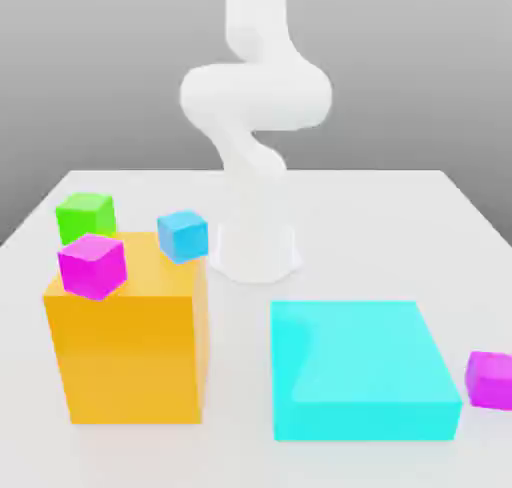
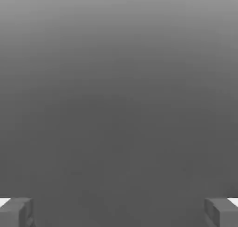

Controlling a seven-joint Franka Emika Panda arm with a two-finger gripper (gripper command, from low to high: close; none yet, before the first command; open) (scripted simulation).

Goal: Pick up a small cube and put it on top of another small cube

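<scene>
Purple, plain and small, the cube (image 1: 490, 381) to be moved is sitting on the desk (image 1: 330, 466) at the exterior view's right edge, just beside the cyan block (image 1: 350, 351). Green (image 1: 85, 218), blue (image 1: 183, 236) and pinker magenta (image 1: 93, 266) cubes are resting up on the orange block (image 1: 130, 356); the magenta one is seemingly overhanging its edge, though its exact footing is hard to judge. No small cube is standing on another, so stacking is apparently still awaiting its start: reaching, grasping, lifting and placing are all remaining.

In the hand view, the gripper (image 2: 119, 213) is holding its fingers wide apart, with nothing between them, and is facing plain grey.
</scene>
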